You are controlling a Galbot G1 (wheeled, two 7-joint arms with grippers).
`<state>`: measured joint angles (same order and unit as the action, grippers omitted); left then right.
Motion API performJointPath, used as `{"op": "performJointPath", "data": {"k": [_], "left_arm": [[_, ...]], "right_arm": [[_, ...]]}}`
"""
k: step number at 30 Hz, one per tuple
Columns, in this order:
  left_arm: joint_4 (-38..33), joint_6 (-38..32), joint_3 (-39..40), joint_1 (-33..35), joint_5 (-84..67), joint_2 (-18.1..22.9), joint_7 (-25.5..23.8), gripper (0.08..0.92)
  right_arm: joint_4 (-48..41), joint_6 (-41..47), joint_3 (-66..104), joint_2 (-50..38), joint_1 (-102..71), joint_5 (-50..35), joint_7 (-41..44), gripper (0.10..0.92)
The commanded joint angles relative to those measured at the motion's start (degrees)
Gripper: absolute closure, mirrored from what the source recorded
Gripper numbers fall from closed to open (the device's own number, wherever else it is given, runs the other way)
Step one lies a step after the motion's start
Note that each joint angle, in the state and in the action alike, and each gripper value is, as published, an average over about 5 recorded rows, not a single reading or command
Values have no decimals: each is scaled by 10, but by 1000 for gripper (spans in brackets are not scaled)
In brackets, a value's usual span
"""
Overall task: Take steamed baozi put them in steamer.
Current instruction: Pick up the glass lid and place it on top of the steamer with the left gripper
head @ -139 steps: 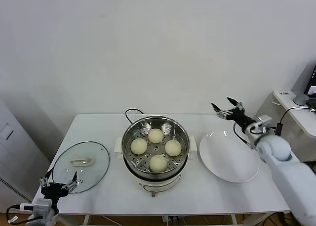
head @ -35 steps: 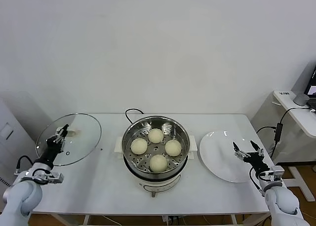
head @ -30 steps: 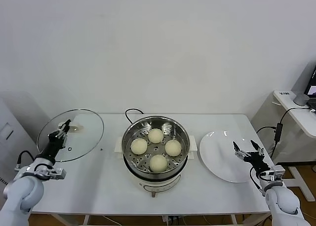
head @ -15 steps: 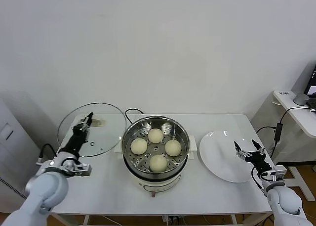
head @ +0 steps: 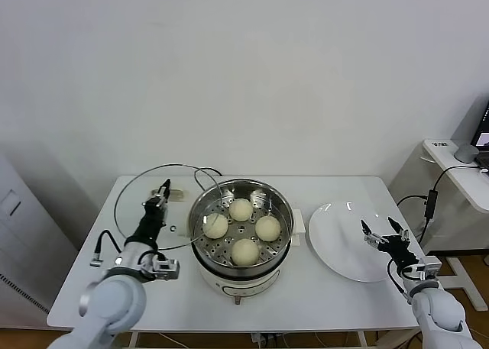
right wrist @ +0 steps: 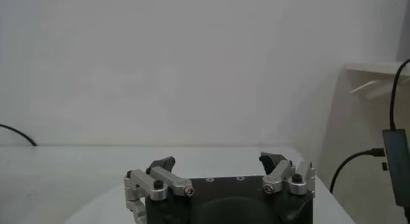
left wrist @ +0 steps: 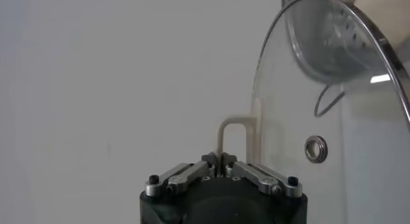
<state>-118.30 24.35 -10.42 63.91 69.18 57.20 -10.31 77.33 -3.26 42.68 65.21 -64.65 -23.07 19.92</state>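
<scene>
With all four baozi [head: 241, 227] already sitting on the perforated tray inside the steamer [head: 241, 266], I judge the loading finished and the cover the only thing left. My left gripper [head: 158, 197] has its jaws pinched tight on the white handle [left wrist: 233, 136] of the glass lid [head: 170, 204], which I carry about level in the air, its far side overlapping the steamer's left rim in the head view. Holding it by the handle keeps the jaws off the glass and lets the lid hang flat; I would guess it needs centring over the pot before lowering, or the rim could catch the near wall and jog the buns. From the left wrist view the lid shows just beside the jaws, with its small steam vent [left wrist: 314, 148] and the pot showing through the glass. My right gripper [head: 388, 234] waits with jaws wide and holding nothing, low over the near right part of the plate [head: 344, 253], well apart from the steamer, so it stays out of the lid's path. The steamer stands mid-counter [head: 321, 299], its black cord [head: 200, 173] trailing behind.
</scene>
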Motion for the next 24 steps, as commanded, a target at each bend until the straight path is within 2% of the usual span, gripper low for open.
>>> {"op": "performJointPath", "data": {"k": [1, 12, 24], "left_arm": [[-5, 58, 88, -30, 69, 67, -19, 895], [11, 60, 120, -42, 120, 118, -40, 895], [23, 63, 132, -43, 156, 152, -55, 895]], "right_arm": [[-6, -1, -1, -1, 2, 1, 1, 203], [-15, -3, 0, -1, 3, 1, 5, 203], [-18, -3, -1, 1, 3, 2, 7, 203]]}}
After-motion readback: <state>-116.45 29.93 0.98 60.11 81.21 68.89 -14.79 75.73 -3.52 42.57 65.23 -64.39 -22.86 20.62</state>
